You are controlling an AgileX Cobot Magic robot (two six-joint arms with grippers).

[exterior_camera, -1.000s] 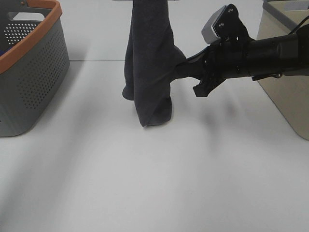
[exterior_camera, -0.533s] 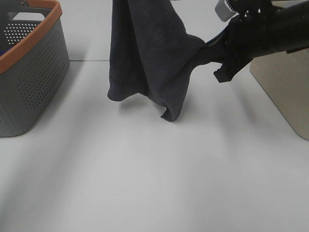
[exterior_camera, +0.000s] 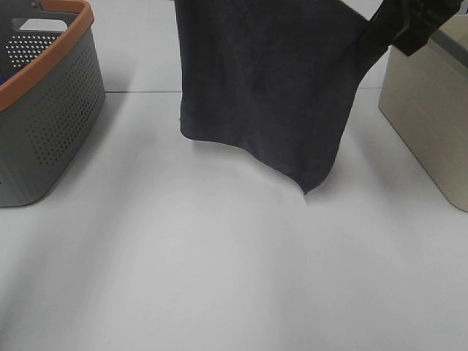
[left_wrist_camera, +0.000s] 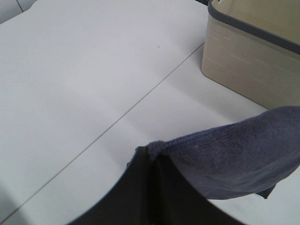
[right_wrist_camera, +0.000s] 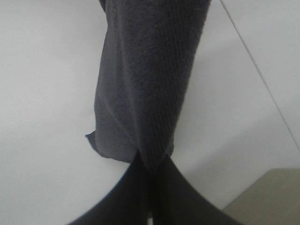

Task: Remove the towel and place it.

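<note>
The dark charcoal towel (exterior_camera: 270, 88) hangs spread out as a wide sheet above the white table, its lowest corner pointing down just over the surface. My right gripper (exterior_camera: 401, 28) holds its upper right corner at the top right of the exterior view. In the right wrist view that gripper (right_wrist_camera: 149, 168) is shut on a bunched fold of the towel (right_wrist_camera: 150, 70). My left gripper (left_wrist_camera: 151, 155) is shut on a hemmed edge of the towel (left_wrist_camera: 229, 154). It is above the top edge of the exterior view, where the towel's upper left corner runs out of frame.
A grey perforated basket (exterior_camera: 44, 117) with an orange rim stands at the left edge. A beige bin (exterior_camera: 431, 110) with a grey rim stands at the right and also shows as the bin (left_wrist_camera: 248, 56) in the left wrist view. A seam crosses the white table (exterior_camera: 219, 278).
My right gripper has risen and swung to the right with its corner of the towel. The towel has gone from a narrow hanging bundle to a wide spread sheet, off the table.
</note>
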